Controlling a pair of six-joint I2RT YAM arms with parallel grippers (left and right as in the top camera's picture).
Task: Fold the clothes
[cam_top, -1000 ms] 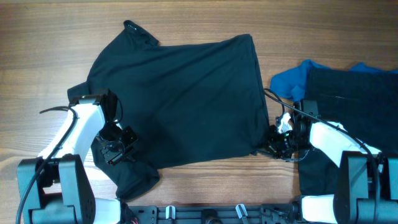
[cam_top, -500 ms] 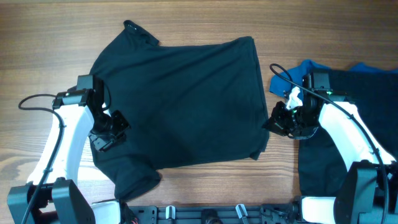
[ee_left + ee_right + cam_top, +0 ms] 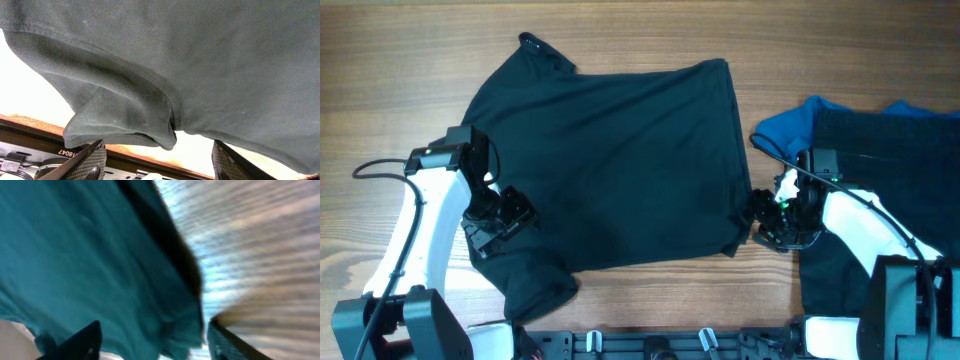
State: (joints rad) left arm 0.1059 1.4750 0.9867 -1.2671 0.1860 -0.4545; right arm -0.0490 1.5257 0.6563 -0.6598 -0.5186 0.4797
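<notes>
On the wooden worktop (image 3: pixel 400 60) the black shirt (image 3: pixel 620 160) lies spread flat. Its long axis runs left to right and is slightly tilted, with the collar (image 3: pixel 535 45) at the far left and the hem (image 3: pixel 735 150) facing right. A dark garment (image 3: pixel 890 150) and a blue garment (image 3: pixel 782 128) lie just beyond that hem.

The left arm (image 3: pixel 425 215) rises from the near edge and bends over the shirt's left side. Its jaws are spread wide, and a sleeve fold (image 3: pixel 120 120) lies unclamped below the fingers (image 3: pixel 85 161).

The right arm (image 3: pixel 865 225) reaches to the near hem corner. Its jaws are likewise parted and grip nothing, though the view is blurred.
</notes>
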